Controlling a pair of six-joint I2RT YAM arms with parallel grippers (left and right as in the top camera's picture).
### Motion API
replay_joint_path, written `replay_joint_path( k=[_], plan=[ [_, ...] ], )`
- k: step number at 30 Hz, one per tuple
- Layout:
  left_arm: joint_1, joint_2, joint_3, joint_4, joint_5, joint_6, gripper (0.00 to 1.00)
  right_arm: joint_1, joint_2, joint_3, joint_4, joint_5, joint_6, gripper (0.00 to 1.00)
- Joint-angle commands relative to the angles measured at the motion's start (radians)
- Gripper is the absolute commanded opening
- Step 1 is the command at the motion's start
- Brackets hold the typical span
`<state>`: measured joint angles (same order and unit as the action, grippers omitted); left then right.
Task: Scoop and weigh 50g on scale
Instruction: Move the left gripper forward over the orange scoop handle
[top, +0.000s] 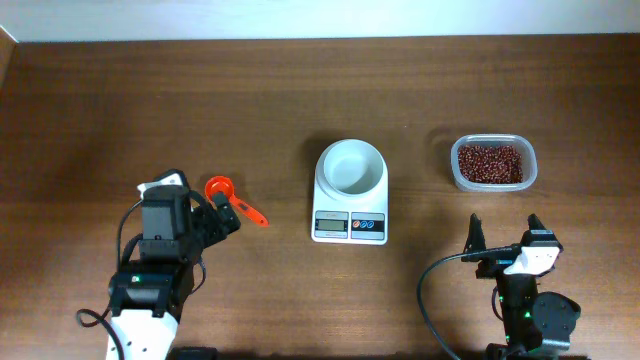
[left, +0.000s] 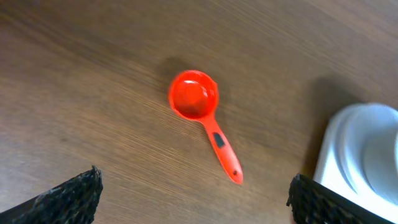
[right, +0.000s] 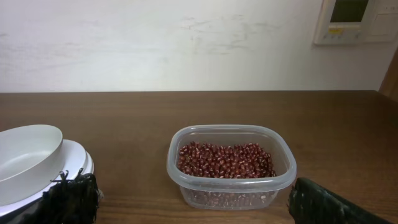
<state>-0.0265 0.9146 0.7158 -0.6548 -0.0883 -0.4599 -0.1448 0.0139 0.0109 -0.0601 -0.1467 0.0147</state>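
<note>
Sitting near the middle of the table (top: 120, 90), the scale (top: 350, 214) carries a round white bowl (top: 350, 165), with a clear tub of red beans (top: 492, 163) well apart on its right and an orange scoop (top: 232, 200) lying flat on the wood to its left. The left gripper (left: 196, 199) hangs above the scoop, its 2 fingers spread wide and holding nothing. The right gripper (top: 503, 232) is equally wide and empty, near the tub but not touching it.
</note>
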Motion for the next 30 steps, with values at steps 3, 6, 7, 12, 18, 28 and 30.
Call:
replay_joint_path(
  k=[3,6,7,12,18,28,30],
  plan=[
    [0.003,0.003,0.017,-0.001,-0.078,-0.055,0.99,0.009,-0.005,-0.005,-0.006,0.002,0.000,0.99],
    [0.003,0.010,0.017,0.005,-0.074,-0.057,1.00,0.009,-0.005,-0.005,-0.006,0.002,0.000,0.99],
    [0.003,0.019,0.017,0.005,-0.075,-0.069,0.99,0.009,-0.005,-0.005,-0.006,0.002,0.000,0.99],
    [0.003,0.186,0.017,0.046,-0.101,-0.128,0.83,0.009,-0.005,-0.005,-0.006,0.002,0.000,0.99],
    [0.014,0.392,0.023,0.175,-0.075,-0.131,0.61,0.009,-0.005,-0.005,-0.006,0.002,0.000,0.99],
    [0.211,0.638,0.355,-0.117,0.226,-0.035,0.63,0.009,-0.005,-0.005,-0.006,0.002,0.000,0.99],
    [0.211,0.690,0.359,-0.111,0.269,-0.036,0.63,0.009,-0.005,-0.005,-0.006,0.002,0.000,0.99]
  ],
)
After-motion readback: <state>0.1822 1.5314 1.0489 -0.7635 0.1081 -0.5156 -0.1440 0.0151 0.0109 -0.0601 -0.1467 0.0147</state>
